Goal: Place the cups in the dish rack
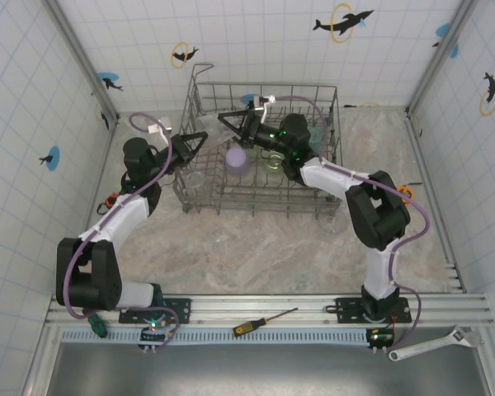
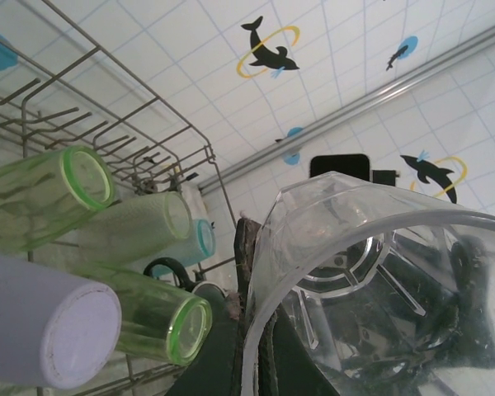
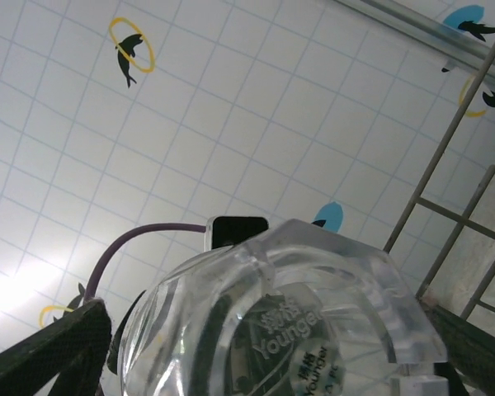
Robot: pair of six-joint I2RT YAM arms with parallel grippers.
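Cups (image 2: 140, 227) lie among the tines of the dish rack (image 1: 231, 83) at the far centre, a lavender cup (image 1: 236, 157) beside a pale green cup (image 1: 272, 162). At the rack's left side the left gripper (image 1: 196, 142) pinches the wall of a clear cup (image 2: 355, 247). Above the rack, the right gripper (image 1: 229, 125) has its fingers spread either side of a faceted clear tumbler (image 3: 289, 322).
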